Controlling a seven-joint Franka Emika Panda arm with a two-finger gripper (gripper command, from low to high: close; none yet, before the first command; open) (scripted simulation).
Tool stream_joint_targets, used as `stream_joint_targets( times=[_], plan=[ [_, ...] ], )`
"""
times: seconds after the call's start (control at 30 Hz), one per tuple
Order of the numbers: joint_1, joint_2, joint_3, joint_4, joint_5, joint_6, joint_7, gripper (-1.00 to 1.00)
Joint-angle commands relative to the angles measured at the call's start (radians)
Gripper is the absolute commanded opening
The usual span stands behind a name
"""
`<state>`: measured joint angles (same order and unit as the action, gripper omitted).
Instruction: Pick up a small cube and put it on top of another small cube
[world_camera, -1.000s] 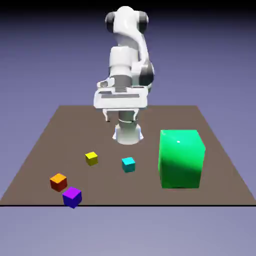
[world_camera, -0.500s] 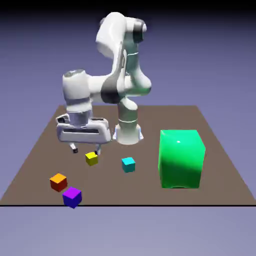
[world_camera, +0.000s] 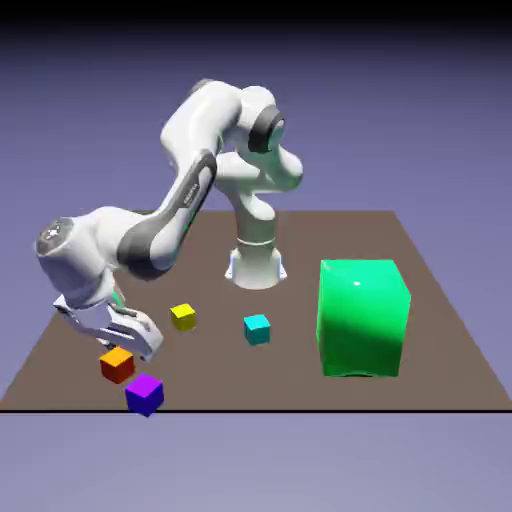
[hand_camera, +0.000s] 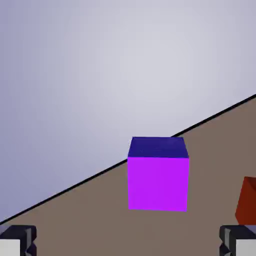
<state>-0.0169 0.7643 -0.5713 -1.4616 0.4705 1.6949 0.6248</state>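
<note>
Evidently only approaching, with fingers (hand_camera: 20, 240) spread wide and empty, near the purple cube (world_camera: 145, 395) at the edge of the surface (world_camera: 285, 380); left to grip, lift and set on the orange cube (world_camera: 117, 367).

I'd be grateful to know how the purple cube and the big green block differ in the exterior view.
The purple cube is tiny, while the green block is far larger. The purple cube has a corner turned toward the camera; the green block shows it a broad face. The purple cube sits at the table's near edge, the green block farther in. Only the green block is glossy.
</note>
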Motion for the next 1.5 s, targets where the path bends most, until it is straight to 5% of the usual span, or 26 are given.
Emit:
stream_joint_targets(
  times=[0.0, 0.37, 0.63, 0.67, 0.97, 1.47],
  plan=[
    [-0.001, 0.036, -0.015, 0.036, 0.013, -0.036, -0.003, 0.00],
    [-0.009, 0.427, -0.183, 0.432, 0.151, -0.430, -0.037, 0.00],
    [0.077, 0.420, -0.177, 0.211, 0.173, -0.265, -0.087, 0.00],
    [0.077, 0.420, -0.177, 0.211, 0.173, -0.265, -0.087, -1.00],
    [-0.009, 0.427, -0.183, 0.432, 0.151, -0.430, -0.037, -1.00],
    [0.168, 0.229, -0.344, -0.045, -0.088, -0.186, -0.496, -1.00]
  ],
)
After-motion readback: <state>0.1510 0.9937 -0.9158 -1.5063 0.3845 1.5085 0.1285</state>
